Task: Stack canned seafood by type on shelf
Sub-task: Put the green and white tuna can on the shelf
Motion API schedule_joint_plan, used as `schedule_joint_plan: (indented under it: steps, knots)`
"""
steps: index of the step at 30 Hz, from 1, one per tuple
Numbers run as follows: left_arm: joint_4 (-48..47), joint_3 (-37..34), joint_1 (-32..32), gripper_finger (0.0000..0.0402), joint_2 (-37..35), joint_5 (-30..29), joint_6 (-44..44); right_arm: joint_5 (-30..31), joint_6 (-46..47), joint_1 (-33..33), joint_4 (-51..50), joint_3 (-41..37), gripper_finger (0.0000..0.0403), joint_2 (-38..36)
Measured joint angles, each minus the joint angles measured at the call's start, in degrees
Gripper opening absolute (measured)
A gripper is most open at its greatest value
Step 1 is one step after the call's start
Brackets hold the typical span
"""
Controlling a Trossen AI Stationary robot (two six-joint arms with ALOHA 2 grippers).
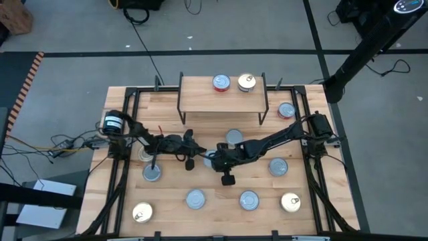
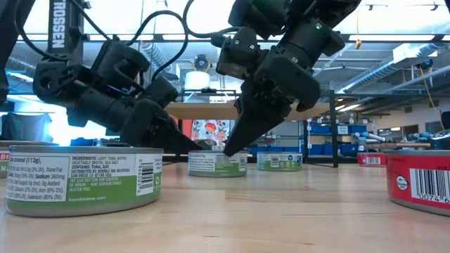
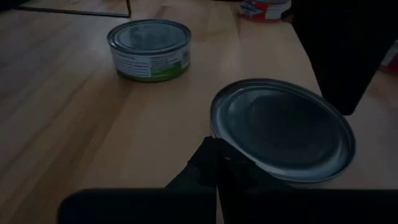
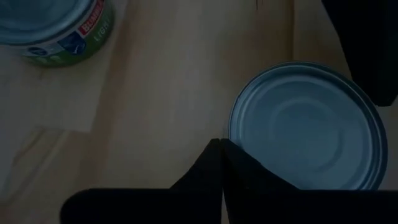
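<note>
- The shelf stood at the far edge of the table, its long axis running from the left-arm side to the right-arm side, and serves here as the landmark.
- Two tins sat flat on the shelf toward its right end: a red-labelled tin and, just beside it, a gold-topped tin.
- In front of the shelf, near the table's middle, a silver-topped tin lay flat, lid up.
- The right gripper was beside that tin, fingers pressed together and holding nothing, tips at the tin's rim.
- The left gripper was near it, in front of the shelf's left half, likewise closed and empty.
- Another silver tin sat just before the shelf's front edge.
- More tins, including a gold one, lay flat well in front of the shelf.
</note>
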Motion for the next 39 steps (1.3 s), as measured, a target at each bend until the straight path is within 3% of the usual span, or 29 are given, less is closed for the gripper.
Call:
schedule_joint_plan:
  steps: [15,23,33,39]
  knots:
    - [1.06,-0.07,0.11,0.0001,1.67,0.32,-0.62,7.02,1.08,0.35,-0.11,0.68,0.0007,-0.97]
    - [1.36,-1.76,0.10,0.0000,1.86,1.88,0.39,9.96,4.04,-0.38,0.95,0.94,0.0007,-4.95]
    - [4.37,-2.14,0.16,0.0000,1.83,0.66,0.22,7.68,6.53,-1.61,1.65,0.90,0.0007,-4.91]
    - [7.37,-1.96,0.09,0.0000,1.61,3.67,0.83,7.44,7.99,-3.60,2.43,0.87,0.0007,-4.86]
